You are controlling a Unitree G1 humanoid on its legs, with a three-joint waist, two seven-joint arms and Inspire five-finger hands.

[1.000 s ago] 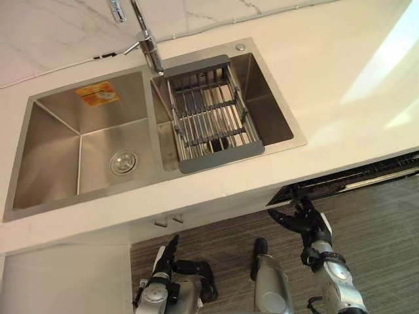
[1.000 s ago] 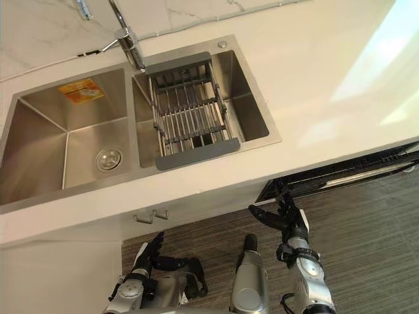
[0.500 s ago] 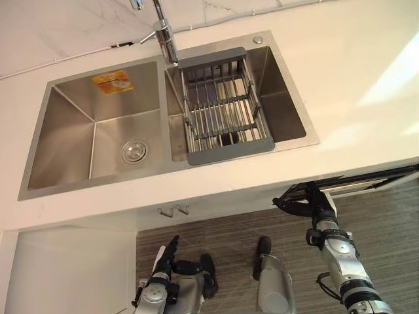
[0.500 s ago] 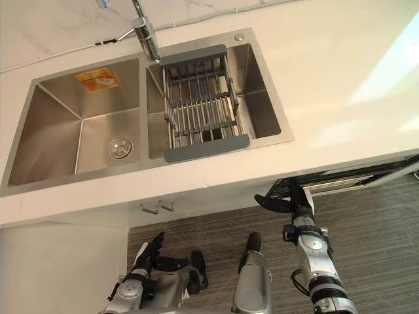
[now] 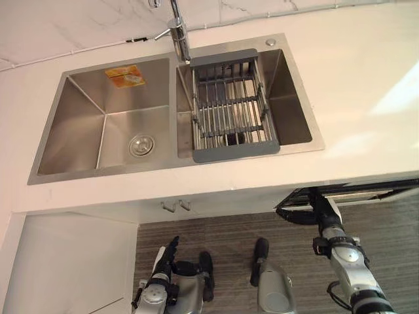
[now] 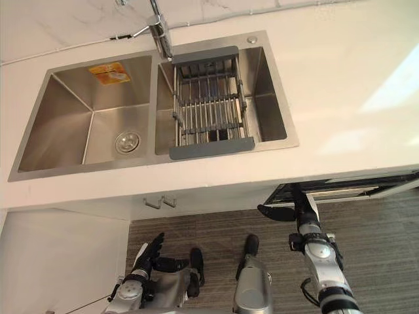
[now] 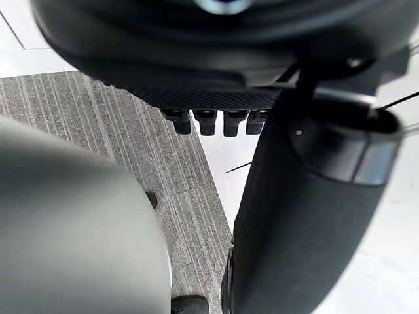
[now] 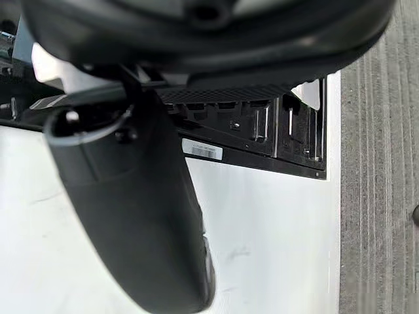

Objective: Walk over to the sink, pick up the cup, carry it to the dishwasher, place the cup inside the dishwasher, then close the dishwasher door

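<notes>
In the left eye view, the double sink (image 5: 72,124) sits in the white worktop (image 5: 366,78), with the tap (image 5: 178,33) behind the divider and a rack (image 5: 229,98) across the right basin. Something dark lies under the rack; I cannot tell what it is. Below the worktop's edge, on my right, the dishwasher door (image 5: 366,191) stands ajar, a dark gap showing along its top. My right hand (image 5: 319,208) is raised to the near end of that gap, thumb stuck out sideways. My left hand (image 5: 167,252) hangs low over the floor (image 5: 222,226), well apart from the door.

The right eye view shows the same.

In the left wrist view, my left fingers (image 7: 208,122) lie straight in a row, relaxed, holding nothing.

In the right wrist view, my right fingers (image 8: 219,104) reach out straight and spread from the thumb (image 8: 131,209), their tips at the dishwasher's dark opening. They grip nothing. Whether the cup is inside I cannot tell.
</notes>
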